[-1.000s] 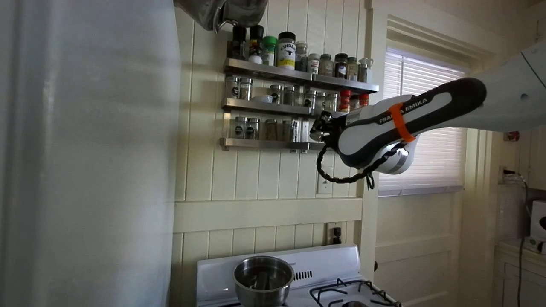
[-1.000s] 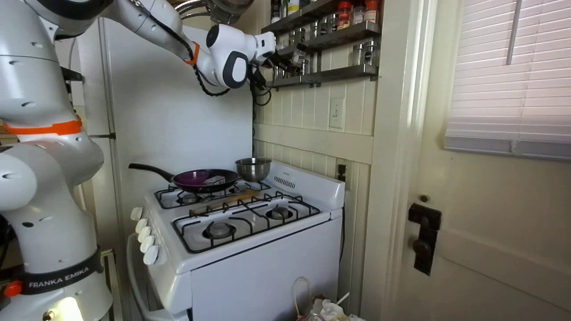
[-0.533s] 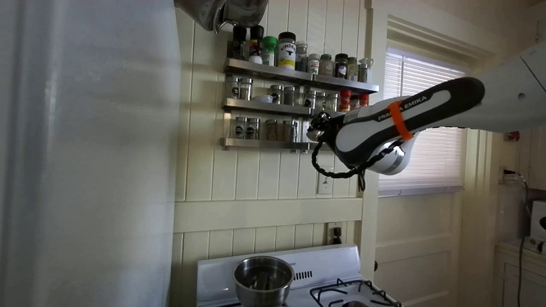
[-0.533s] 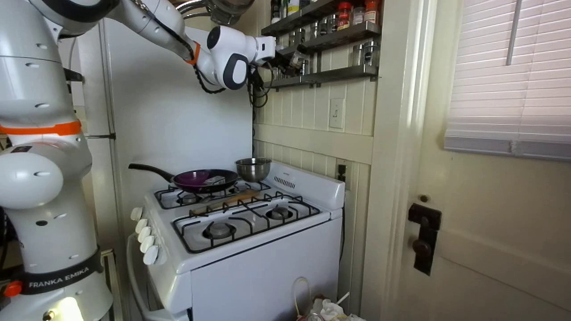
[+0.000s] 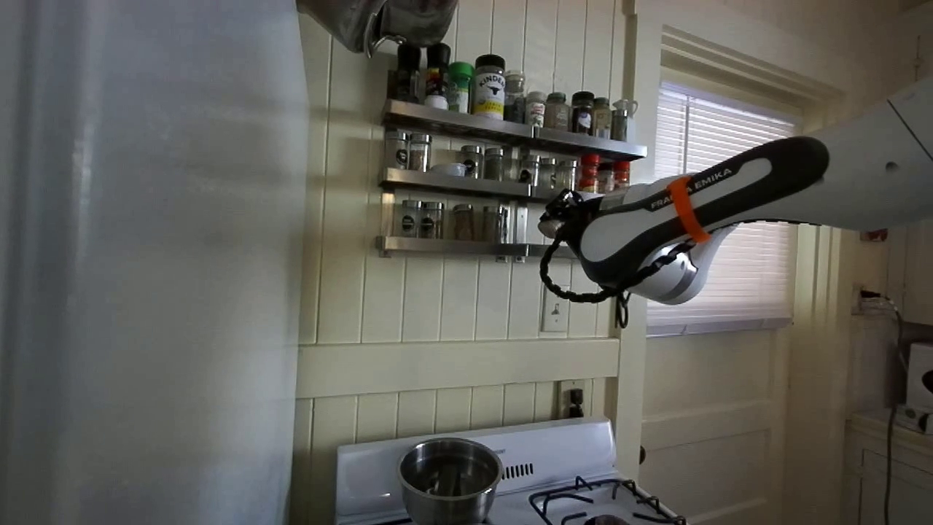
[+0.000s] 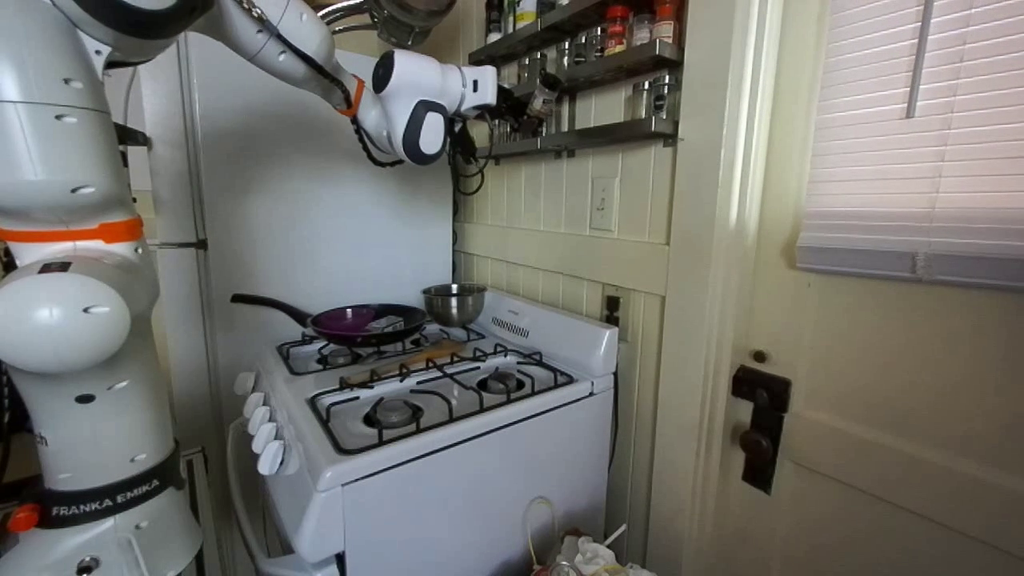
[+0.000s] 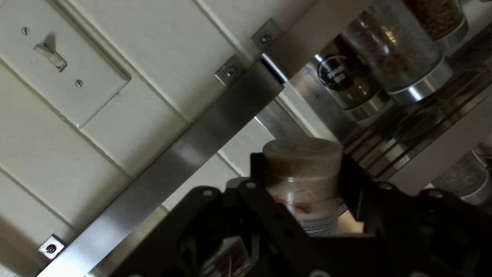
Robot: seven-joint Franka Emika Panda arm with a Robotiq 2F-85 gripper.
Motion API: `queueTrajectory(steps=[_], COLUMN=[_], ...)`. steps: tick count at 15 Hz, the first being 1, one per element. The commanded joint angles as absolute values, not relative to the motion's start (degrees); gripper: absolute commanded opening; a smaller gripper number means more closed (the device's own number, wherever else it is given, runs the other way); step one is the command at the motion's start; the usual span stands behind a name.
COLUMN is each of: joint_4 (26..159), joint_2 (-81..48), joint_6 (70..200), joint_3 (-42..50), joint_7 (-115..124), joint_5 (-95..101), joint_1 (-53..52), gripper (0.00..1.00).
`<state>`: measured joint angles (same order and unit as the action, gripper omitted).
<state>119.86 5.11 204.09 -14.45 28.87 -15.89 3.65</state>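
A small clear jar [image 7: 303,184] with pale brown contents and a partly visible label is clamped between the black fingers [image 7: 258,165] of my gripper [image 7: 302,167]. The wrist view shows its round end pointing away from the palm side; the lower part is hidden by the gripper. In an exterior view the jar [image 6: 545,98] looks tilted, held in front of the lower wall shelves. Another exterior view has the gripper [image 5: 560,213] just in front of the right part of the rack, with the jar mostly hidden there.
Metal shelves [image 5: 459,246] carry several spice jars [image 5: 431,220]. Below stands a white stove [image 6: 472,480] with a steel bowl [image 6: 454,307], a black frying pan [image 6: 384,339] and a wooden utensil [image 6: 436,352]. A refrigerator [image 6: 320,208] rises beside it. A light switch [image 7: 54,57] is on the wall.
The gripper first shifted slightly left, then back right, as seen in an exterior view with the rack face-on. The arm's lower links turned a little. The jar stays in the grip.
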Motion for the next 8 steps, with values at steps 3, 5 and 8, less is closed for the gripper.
queueTrajectory(steps=[3, 5, 8], joint_4=[117.8, 117.9, 118.8], joint_2=[3.7, 3.8, 4.1], joint_6=[205.9, 207.2, 209.4], joint_3=[-12.9, -12.9, -12.5], joint_7=[43.2, 45.7, 48.1], joint_5=[-11.6, -12.3, -13.9], joint_1=[1.2, 1.6, 2.3], gripper=[0.25, 0.25, 0.25])
